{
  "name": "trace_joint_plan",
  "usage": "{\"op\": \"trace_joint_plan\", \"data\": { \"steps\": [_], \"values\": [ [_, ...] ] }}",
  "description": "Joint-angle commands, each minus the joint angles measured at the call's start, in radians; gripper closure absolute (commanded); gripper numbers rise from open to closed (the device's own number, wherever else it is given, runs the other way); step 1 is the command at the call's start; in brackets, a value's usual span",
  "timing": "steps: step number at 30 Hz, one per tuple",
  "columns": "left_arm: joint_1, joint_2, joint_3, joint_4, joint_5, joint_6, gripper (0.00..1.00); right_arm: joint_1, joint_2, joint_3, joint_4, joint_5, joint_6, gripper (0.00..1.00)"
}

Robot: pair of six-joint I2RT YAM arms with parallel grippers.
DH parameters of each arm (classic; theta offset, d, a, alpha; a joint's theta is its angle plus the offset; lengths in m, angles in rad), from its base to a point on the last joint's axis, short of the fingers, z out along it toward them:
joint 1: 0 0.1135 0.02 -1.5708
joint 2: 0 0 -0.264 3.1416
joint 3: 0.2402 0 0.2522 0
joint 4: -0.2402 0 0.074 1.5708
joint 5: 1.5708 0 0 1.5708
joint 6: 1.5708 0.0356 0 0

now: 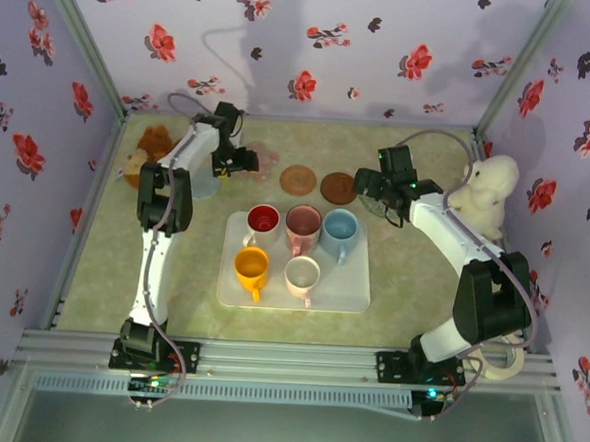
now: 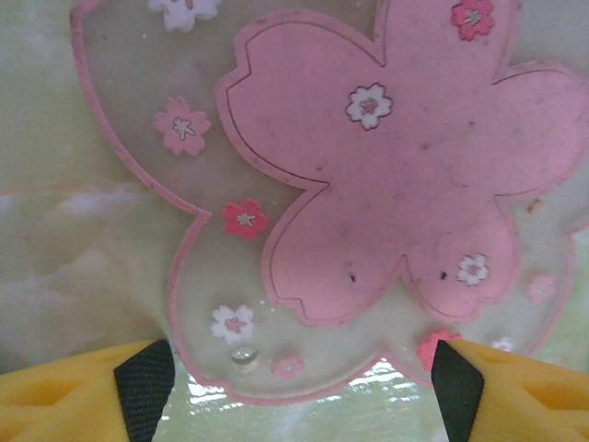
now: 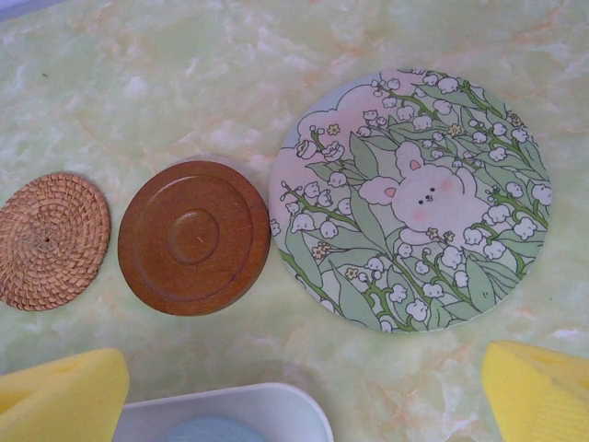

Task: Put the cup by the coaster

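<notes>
Left wrist: left fingers (image 2: 74, 391) spread astride flower coaster (image 2: 386, 175) edge; right fingers (image 3: 60, 396) spread over the table.

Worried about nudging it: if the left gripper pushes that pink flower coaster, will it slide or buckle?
Likely slides: the flower coaster lies flat on a glossy table. It looks thin and partly see-through, so probably light and somewhat bendy. Its flat edge may be hard to lift cleanly.
</notes>
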Motion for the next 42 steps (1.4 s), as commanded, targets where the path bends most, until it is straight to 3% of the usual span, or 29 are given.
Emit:
{"op": "trace_joint_plan", "data": {
  "steps": [1, 7, 12, 18, 38, 42],
  "values": [
    [0.002, 0.047, 0.014, -0.071, -0.002, -0.003, 0.22, -0.008, -0.004, 0.000, -0.007, 0.012, -0.022, 0.01],
    [-0.018, 0.089, 0.037, -0.107, -0.027, 0.027, 0.22, -0.010, 0.006, 0.003, -0.006, 0.012, -0.029, 0.01],
    [-0.050, 0.184, 0.158, -0.215, -0.130, 0.050, 0.35, -0.013, 0.006, 0.007, -0.010, 0.014, -0.032, 0.01],
    [-0.056, 0.187, 0.147, -0.228, -0.223, 0.044, 0.46, -0.019, -0.001, 0.006, -0.023, 0.021, -0.042, 0.01],
    [-0.057, 0.169, 0.091, -0.215, -0.235, 0.033, 0.92, -0.020, -0.021, 0.002, -0.023, 0.019, -0.035, 0.01],
    [-0.058, 0.126, 0.040, -0.207, -0.222, 0.030, 0.94, -0.019, -0.024, 0.001, -0.023, 0.015, -0.037, 0.01]
  ]
}}
